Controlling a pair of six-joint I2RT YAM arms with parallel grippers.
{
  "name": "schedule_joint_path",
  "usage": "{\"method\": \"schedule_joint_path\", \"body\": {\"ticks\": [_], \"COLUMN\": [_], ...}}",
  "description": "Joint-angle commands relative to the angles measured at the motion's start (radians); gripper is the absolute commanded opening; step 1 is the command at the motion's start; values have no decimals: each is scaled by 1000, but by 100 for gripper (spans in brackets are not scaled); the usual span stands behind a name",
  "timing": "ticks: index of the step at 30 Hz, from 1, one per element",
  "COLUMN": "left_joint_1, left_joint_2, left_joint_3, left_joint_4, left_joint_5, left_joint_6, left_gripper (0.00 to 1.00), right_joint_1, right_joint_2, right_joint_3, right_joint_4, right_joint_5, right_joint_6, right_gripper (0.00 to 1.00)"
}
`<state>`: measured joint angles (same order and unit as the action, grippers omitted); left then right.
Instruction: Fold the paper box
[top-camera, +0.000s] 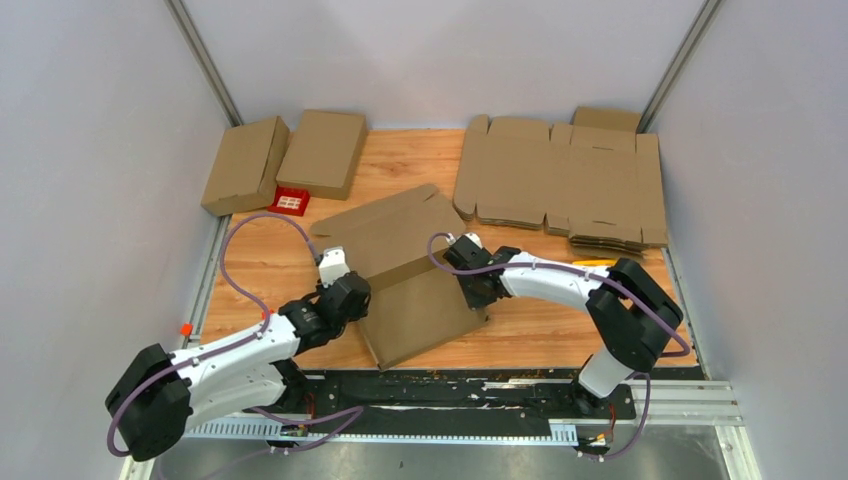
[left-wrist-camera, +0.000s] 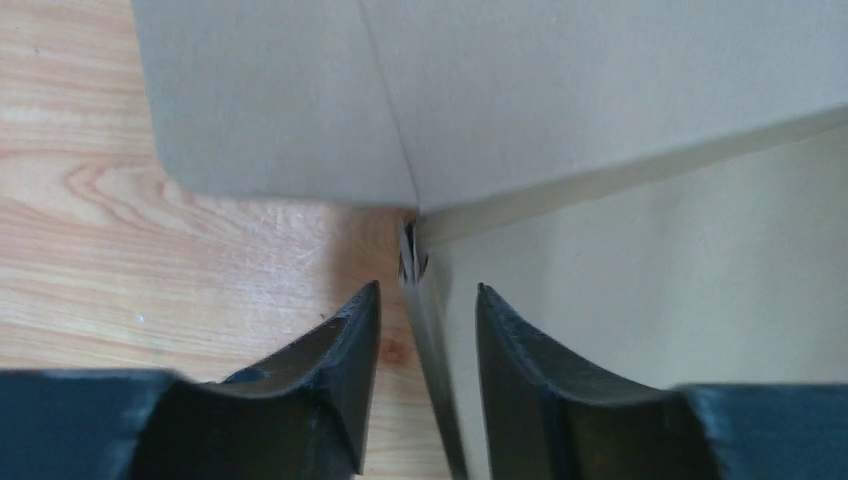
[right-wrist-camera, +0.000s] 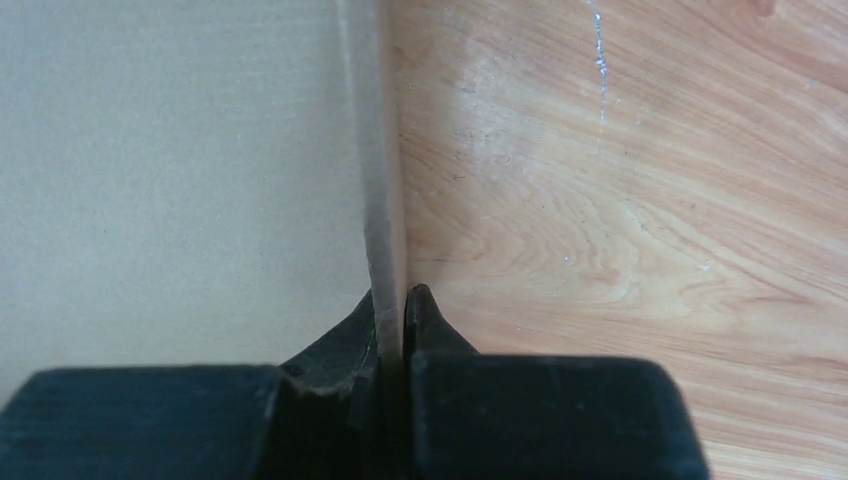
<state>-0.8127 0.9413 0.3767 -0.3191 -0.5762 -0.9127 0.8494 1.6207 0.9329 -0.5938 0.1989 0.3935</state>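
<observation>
The paper box (top-camera: 400, 275) is a brown cardboard blank lying partly folded in the middle of the table, its back panel tilted up. My left gripper (top-camera: 350, 295) is at its left edge. In the left wrist view the gripper (left-wrist-camera: 428, 295) is open, and the fingers (left-wrist-camera: 340, 370) straddle a thin upright cardboard edge (left-wrist-camera: 425, 330) without pinching it. My right gripper (top-camera: 468, 272) is at the box's right edge. In the right wrist view it (right-wrist-camera: 392, 305) is shut on the cardboard edge (right-wrist-camera: 380, 200).
Two closed cardboard boxes (top-camera: 245, 163) (top-camera: 323, 152) lie at the back left, with a small red item (top-camera: 290, 202) in front of them. A stack of flat box blanks (top-camera: 560, 180) fills the back right. A yellow object (top-camera: 592, 263) lies by the right arm.
</observation>
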Motion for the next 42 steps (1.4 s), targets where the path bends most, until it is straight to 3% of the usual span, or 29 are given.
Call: {"method": "schedule_joint_path", "body": {"ticks": [1,2,4,6,10,17,24,30,34,42], "left_joint_1": [3,7,19,37,142,321,528,633,671,671], "left_joint_2": [17,13,-2,-30,-85,-86,-14,113,190,271], "left_joint_3": [70,84,114,128,135,189,225,253,247,257], "left_joint_4": [29,38,11,2,-3,-16,-2,57,143,253], "left_joint_5": [56,85,113,136,236,330,297,390,501,504], "left_joint_6": [153,193,232,260,288,297,249,251,277,318], "left_gripper": [57,67,82,90,96,100,100,100,93,62], "right_joint_1": [1,2,0,1,-3,-58,-274,-411,-418,-410], "right_joint_2": [23,19,5,-16,-81,-204,-141,94,275,424], "right_joint_3": [-10,-13,-20,-28,-6,127,236,397,575,700], "right_joint_4": [-10,-11,-8,1,0,-2,96,142,71,93], "right_joint_5": [90,90,85,74,64,24,-174,-362,-367,-477], "right_joint_6": [-3,-7,-17,-28,-57,-102,-58,-24,-42,-48], "right_gripper": [4,13,45,64,77,88,86,83,80,60]}}
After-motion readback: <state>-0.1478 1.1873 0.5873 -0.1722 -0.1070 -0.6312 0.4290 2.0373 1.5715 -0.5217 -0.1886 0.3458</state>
